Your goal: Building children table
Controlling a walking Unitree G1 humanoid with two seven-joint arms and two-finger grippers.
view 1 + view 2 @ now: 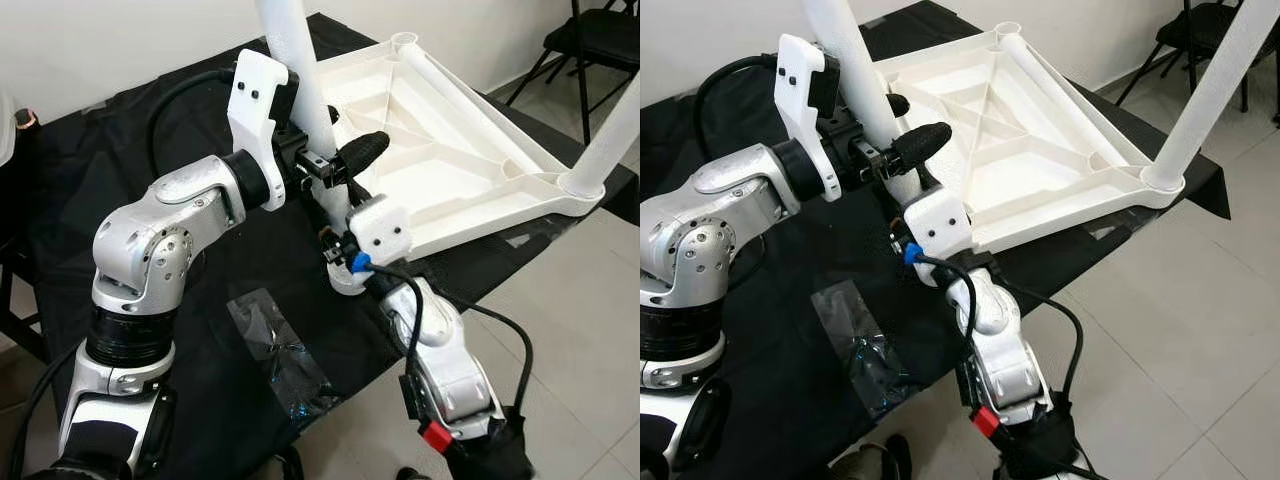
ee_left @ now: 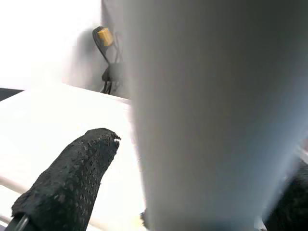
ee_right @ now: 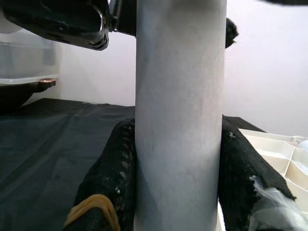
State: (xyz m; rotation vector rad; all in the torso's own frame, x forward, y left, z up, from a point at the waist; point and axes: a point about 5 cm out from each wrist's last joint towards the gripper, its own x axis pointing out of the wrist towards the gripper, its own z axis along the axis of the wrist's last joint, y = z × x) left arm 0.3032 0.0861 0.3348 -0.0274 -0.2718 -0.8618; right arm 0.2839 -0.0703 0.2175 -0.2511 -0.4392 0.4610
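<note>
Nearest the head camera, the right arm rises from the lower edge of the scene, a black cable looping beside it, and ends in the right hand (image 3: 178, 192) at the near corner of the white tabletop (image 1: 440, 170). The right wrist view shows both black fingers (image 3: 113, 178) pressed against opposite sides of the white leg (image 1: 300, 70), so this hand is closed on the leg close to its base. The left hand (image 1: 330, 160) reaches in from the robot's left at a higher point on the same leg; one textured black finger (image 1: 362, 150) lies across the front of the tube and the other is hidden behind it, so the fingers straddle the leg, but whether they press on it cannot be told. The tabletop lies upside down on the bench (image 1: 100, 160), ribbed underside up, with its far-right corner overhanging the bench edge. A second white leg (image 1: 1210, 90) stands in that far-right corner socket, tilted slightly. An open socket (image 1: 403, 42) sits at the far corner. The bench is covered with a black cloth. A clear plastic bag (image 1: 275, 350) lies flat on the cloth near the front edge, between the two arms. The floor (image 1: 1180, 340) is of light grey tiles with visible joints. The wall behind the bench is plain white. A black folding chair (image 1: 590, 40) stands on the floor at the far right, well apart from the bench.
</note>
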